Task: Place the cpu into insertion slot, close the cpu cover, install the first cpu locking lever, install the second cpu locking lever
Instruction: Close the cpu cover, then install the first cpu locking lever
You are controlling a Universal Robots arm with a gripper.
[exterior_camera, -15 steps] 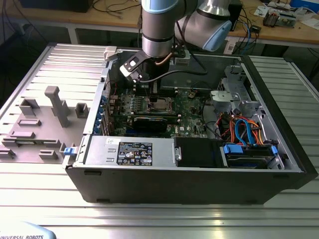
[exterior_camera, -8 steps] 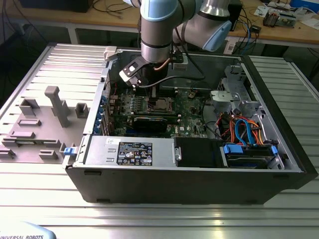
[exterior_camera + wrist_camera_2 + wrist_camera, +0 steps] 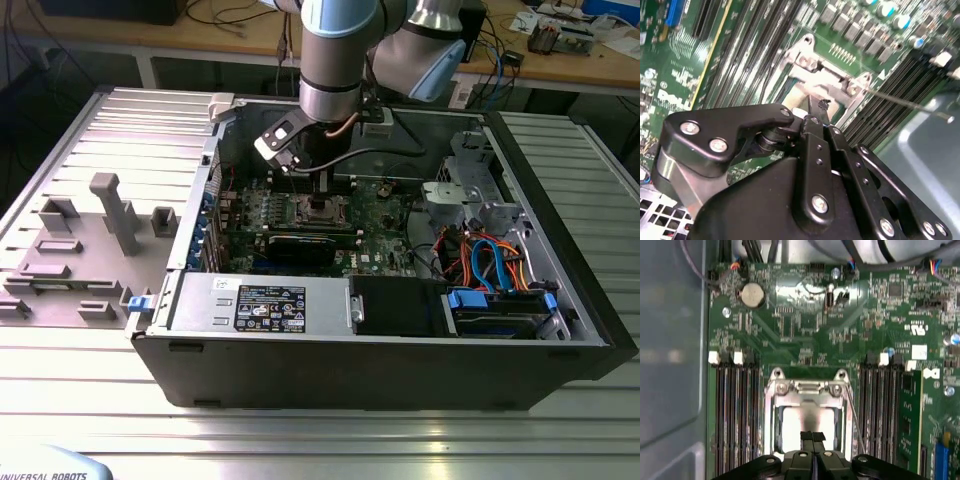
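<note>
Closed fingertip to fingertip on nothing, gripper [image 3: 813,436] tip-down over the cpu [image 3: 795,420], apparently seated in the insertion slot [image 3: 334,212] beneath the lowered cpu cover [image 3: 807,387]. Best to press straight down on the cover's frame rather than the chip, keeping it flat. Mind the thin locking lever [image 3: 905,103], seemingly unlatched beside the socket. In the exterior view: memory slots [image 3: 250,212] at twelve o'clock, black card [image 3: 300,247] at six.
</note>
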